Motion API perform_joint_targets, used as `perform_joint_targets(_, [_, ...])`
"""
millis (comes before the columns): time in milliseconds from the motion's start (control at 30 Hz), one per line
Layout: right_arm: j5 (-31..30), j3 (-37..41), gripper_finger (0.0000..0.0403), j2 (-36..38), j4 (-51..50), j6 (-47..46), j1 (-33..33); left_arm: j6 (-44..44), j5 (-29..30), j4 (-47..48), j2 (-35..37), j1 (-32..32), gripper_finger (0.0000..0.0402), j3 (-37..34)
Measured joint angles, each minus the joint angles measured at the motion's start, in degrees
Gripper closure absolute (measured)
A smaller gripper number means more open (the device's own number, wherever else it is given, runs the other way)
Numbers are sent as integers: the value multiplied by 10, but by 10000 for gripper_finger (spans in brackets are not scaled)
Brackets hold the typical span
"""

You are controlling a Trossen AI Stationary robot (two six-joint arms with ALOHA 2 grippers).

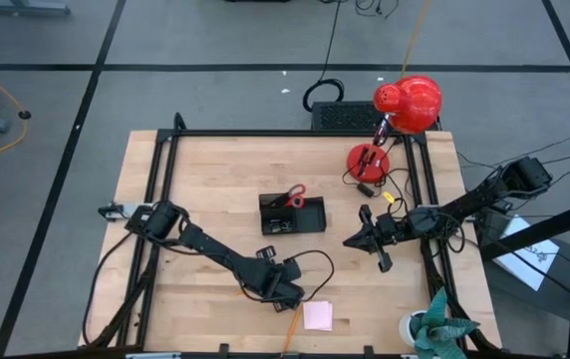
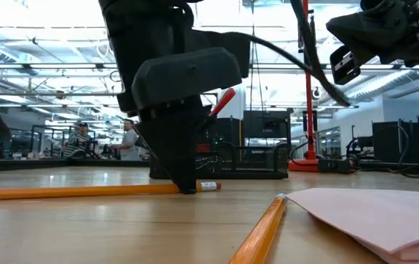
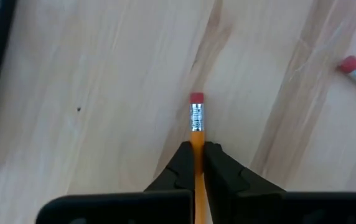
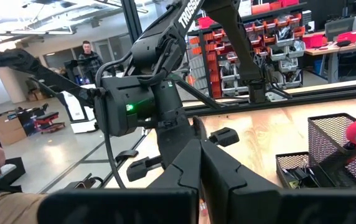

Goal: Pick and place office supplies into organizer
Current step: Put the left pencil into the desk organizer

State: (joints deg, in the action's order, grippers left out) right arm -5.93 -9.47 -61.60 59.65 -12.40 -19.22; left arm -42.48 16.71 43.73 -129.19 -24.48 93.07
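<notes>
An orange pencil (image 2: 85, 192) lies flat on the wooden table, and my left gripper (image 3: 199, 163) stands over its eraser end, shut on it. A second orange pencil (image 2: 261, 233) and the pale pink sticky-note pad (image 1: 317, 315) lie near the front edge. The black organizer (image 1: 292, 214) sits mid-table with red-handled scissors (image 1: 295, 195) upright in its taller section. My right gripper (image 1: 357, 238) hovers shut to the right of the organizer, holding nothing. My left gripper pinches the pencil between its two fingers just behind the metal ferrule (image 3: 197, 132), close to the red eraser (image 3: 196, 98). The fingers (image 2: 187, 183) come steeply from above and point down. The pencil lies level along the table.
A red lamp (image 1: 408, 104) with a round base (image 1: 368, 160) stands at the far right. A small yellow piece (image 1: 389, 196) lies near that base. A green plant-like object (image 1: 434, 331) is at the near right corner. Bare wood lies left of the organizer.
</notes>
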Motion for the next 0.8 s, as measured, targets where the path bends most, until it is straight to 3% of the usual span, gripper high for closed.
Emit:
perform_joint_targets(600, [0, 0, 403, 0, -4, -4, 0, 87, 42, -108, 35, 2, 397, -1])
perform_joint_targets(800, [0, 0, 403, 0, -11, -4, 0, 117, 56, -125, 66, 7, 374, 1])
